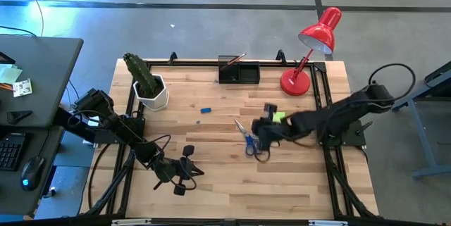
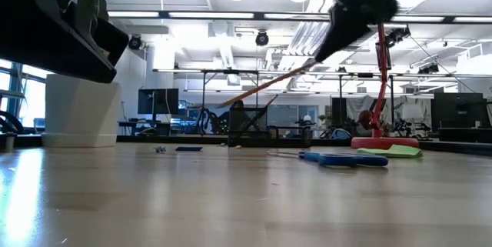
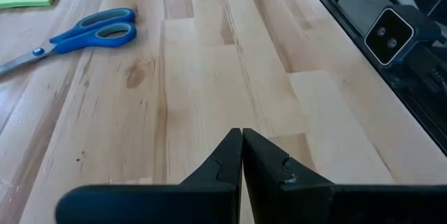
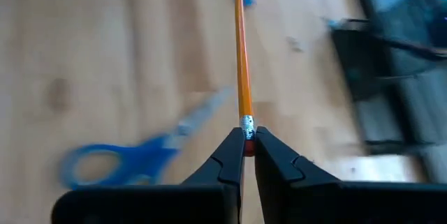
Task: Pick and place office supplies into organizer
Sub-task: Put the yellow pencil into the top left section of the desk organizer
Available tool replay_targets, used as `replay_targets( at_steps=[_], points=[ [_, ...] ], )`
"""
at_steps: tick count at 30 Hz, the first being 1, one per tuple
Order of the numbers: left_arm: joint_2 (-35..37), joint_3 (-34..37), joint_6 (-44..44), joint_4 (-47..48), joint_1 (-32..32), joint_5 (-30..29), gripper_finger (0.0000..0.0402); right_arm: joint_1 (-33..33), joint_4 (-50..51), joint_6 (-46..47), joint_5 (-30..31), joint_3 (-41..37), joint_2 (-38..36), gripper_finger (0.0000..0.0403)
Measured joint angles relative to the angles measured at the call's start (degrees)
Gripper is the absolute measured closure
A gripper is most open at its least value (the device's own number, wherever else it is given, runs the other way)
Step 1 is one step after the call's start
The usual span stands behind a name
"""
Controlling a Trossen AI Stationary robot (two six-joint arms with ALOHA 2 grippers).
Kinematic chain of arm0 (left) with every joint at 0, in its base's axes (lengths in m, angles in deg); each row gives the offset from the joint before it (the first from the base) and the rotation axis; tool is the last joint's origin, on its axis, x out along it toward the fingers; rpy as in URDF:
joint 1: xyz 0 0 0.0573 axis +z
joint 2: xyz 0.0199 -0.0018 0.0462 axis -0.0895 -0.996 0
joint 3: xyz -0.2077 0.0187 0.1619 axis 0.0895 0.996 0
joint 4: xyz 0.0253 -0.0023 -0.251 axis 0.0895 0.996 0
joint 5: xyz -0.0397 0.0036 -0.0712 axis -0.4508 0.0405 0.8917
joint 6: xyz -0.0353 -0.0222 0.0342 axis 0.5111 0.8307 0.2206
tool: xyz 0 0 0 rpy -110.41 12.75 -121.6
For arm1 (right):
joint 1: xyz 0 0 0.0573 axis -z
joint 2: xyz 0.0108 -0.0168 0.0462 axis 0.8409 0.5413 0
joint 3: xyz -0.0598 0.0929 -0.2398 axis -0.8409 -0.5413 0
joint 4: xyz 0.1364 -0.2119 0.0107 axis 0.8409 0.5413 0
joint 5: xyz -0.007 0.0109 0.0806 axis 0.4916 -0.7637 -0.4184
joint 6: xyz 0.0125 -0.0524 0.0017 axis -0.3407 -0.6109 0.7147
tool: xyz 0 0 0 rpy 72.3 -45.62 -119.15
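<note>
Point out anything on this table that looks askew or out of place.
Nothing is spilled or damaged. One oddity: the right gripper is shut on a pencil by its eraser tip alone, so the whole shaft juts out ahead, lifted off the table. The scissors and sticky-note pad lie loose outside the organizer.

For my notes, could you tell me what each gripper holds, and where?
The right gripper pinches a thin orange wooden pencil at its eraser end; the left gripper holds nothing.

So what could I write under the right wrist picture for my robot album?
Right gripper pinches an orange wooden pencil by its eraser end, above blue-handled scissors on the wooden table.
</note>
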Motion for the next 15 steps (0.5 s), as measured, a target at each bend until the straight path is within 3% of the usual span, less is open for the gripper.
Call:
replay_targets(
  at_steps=[5, 9, 15],
  points=[
    [0.0, 0.0, 0.0, -0.24, 0.0, 0.0, 0.0399, 7.85, 10.19, -9.99, 0.29, 9.87, 0.2, 0.0391],
    [0.0, 0.0, 0.0, -0.24, 0.0, 0.0, 0.0399, 14.81, 12.6, -20.71, -0.41, 17.61, 0.2, 0.0391],
    [0.0, 0.0, 0.02, -0.06, 0.0, 0.0, 0.0399, 26.35, 12.02, -30.45, -7.18, 23.04, 0.2, 0.0391]
  ],
)
